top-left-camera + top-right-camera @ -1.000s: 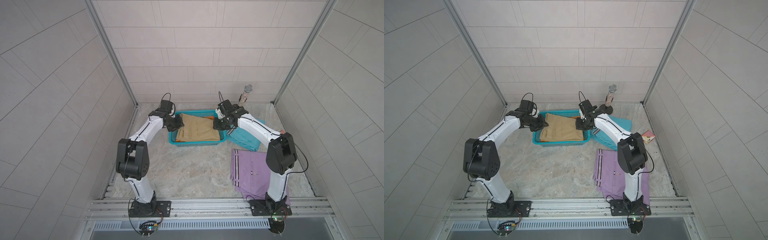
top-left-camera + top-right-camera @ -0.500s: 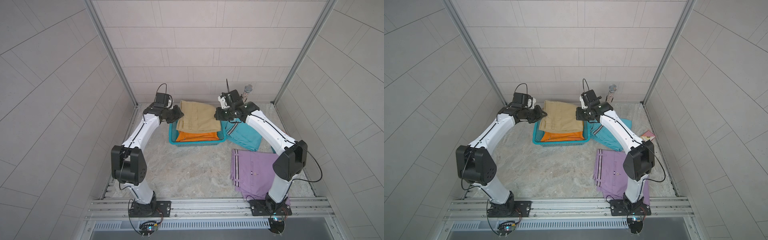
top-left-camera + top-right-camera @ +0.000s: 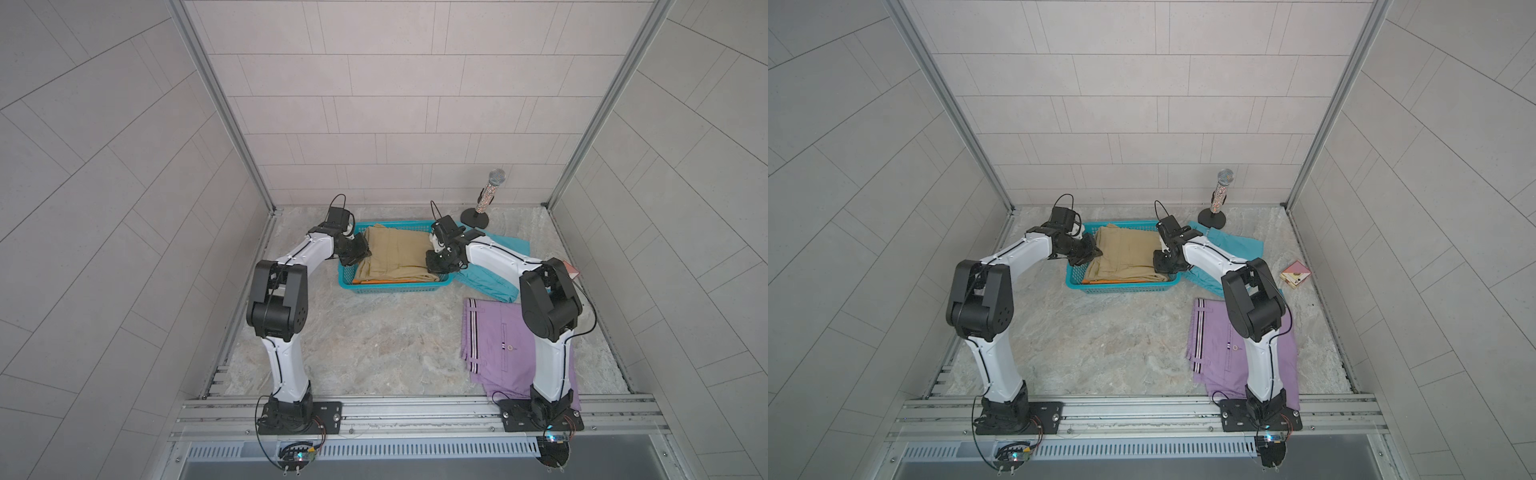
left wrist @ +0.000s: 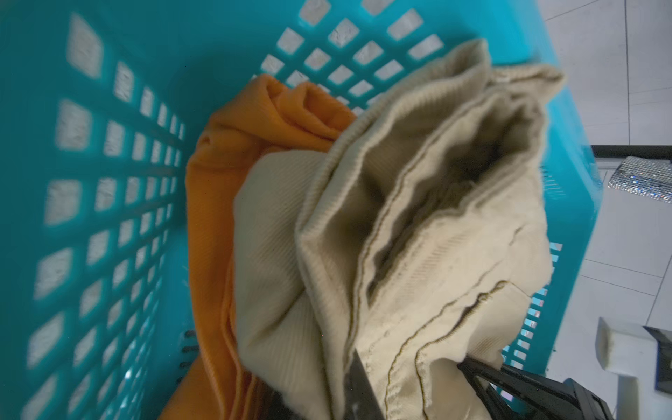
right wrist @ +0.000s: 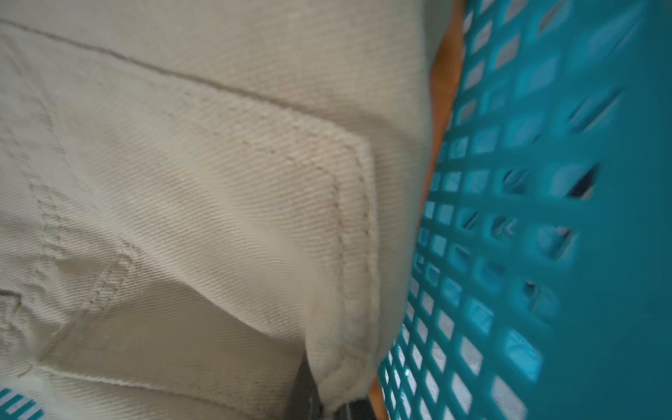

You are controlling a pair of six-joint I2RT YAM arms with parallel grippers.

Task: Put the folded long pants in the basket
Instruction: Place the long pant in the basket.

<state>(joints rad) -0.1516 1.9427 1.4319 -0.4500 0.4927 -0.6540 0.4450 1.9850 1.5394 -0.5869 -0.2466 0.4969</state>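
Note:
The turquoise mesh basket [image 3: 390,287] [image 3: 1121,288] stands at the back middle of the floor. Orange folded pants [image 3: 390,281] [image 4: 232,163] lie at its bottom. Khaki folded pants [image 3: 395,253] [image 3: 1121,253] lie on top of them inside the basket. My left gripper [image 3: 357,253] [image 4: 411,382] is open at their left edge, and my right gripper [image 3: 436,266] [image 5: 327,403] is shut on their right edge [image 5: 349,291] by the basket wall [image 5: 509,218]. Turquoise folded pants [image 3: 490,278] [image 3: 1233,247] lie right of the basket. Lilac striped pants [image 3: 494,345] [image 3: 1217,345] lie at the front right, partly under the right arm.
A glittery microphone on a black stand [image 3: 488,195] [image 3: 1219,195] stands at the back right, close behind the turquoise pants. A small pink box [image 3: 1295,274] lies near the right wall. Tiled walls close in the floor on three sides.
Half a second ago both grippers held the khaki pants up above the basket, showing the orange pair. Now the khaki pants are down in the basket, still gripped only at the right edge.

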